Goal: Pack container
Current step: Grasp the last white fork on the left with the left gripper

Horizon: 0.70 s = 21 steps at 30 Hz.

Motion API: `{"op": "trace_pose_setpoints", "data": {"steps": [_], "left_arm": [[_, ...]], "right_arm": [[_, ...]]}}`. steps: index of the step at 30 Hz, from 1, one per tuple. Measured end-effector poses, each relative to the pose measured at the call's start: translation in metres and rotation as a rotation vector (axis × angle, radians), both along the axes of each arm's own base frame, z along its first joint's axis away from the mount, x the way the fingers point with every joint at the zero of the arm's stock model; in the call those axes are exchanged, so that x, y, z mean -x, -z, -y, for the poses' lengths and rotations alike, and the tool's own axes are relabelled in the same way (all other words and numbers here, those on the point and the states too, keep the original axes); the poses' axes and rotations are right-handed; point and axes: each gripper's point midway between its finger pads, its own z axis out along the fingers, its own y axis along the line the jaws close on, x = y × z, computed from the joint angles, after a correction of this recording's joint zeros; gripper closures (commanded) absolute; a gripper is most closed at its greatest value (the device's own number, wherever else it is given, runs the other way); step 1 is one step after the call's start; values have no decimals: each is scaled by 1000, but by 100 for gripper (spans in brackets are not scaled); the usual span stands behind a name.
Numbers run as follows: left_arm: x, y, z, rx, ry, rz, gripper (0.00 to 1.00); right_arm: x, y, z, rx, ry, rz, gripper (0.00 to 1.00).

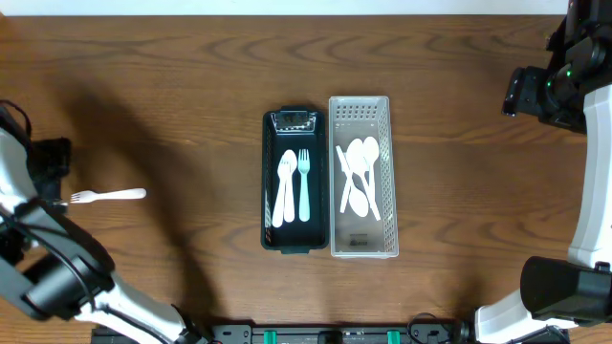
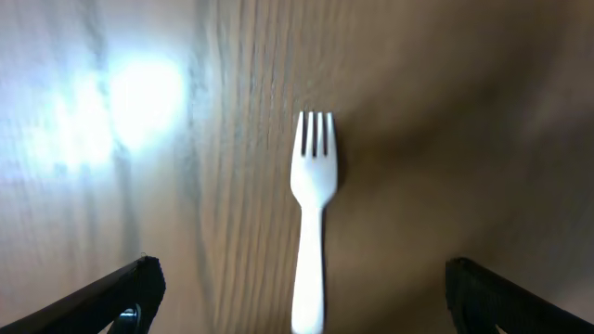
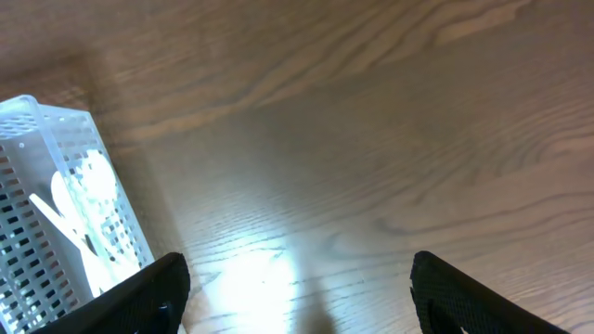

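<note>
**One fork loose on the table, two trays side by side**

No lettering can be read. A glossy patch at the far end of the black container (image 1: 293,234) is too small to make out.

The black container is a long, narrow, smooth-walled plastic tray. Two plastic forks (image 1: 294,185) lie lengthwise in it, one white and one pale blue-green. Touching its right wall stands a white basket (image 1: 362,247) of the same shape, with walls pierced by a fine grid of holes. It holds a loose heap of white plastic spoons (image 1: 360,174).

The loose white fork (image 1: 107,196) lies flat on the dark, grained wooden table (image 1: 172,86), well to the left of both trays, with its tines pointing to the left edge. In the left wrist view this fork (image 2: 313,213) sits in the middle of the frame.

The left gripper (image 2: 302,292) hangs near the fork's tines. Its black fingers are spread wide to either side and touch nothing. The right gripper (image 3: 302,292) is over bare wood to the right of the basket, its fingers also apart and empty.

Bare wood lies on all sides of the loose fork and between it and the trays.
</note>
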Motion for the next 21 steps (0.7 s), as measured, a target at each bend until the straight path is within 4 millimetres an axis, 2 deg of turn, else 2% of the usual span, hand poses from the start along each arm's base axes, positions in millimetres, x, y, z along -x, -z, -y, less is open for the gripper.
{"op": "trace_pose_setpoints", "data": {"steps": [3, 7, 21], "left_arm": [[0, 29, 2, 53, -16, -42, 2], [2, 52, 7, 101, -59, -79, 2], [-3, 67, 3, 100, -169, -70, 2]], "right_arm": [[1, 0, 0, -1, 1, -4, 20], [5, 2, -1, -6, 10, -20, 20], [17, 5, -2, -17, 29, -66, 21]]}}
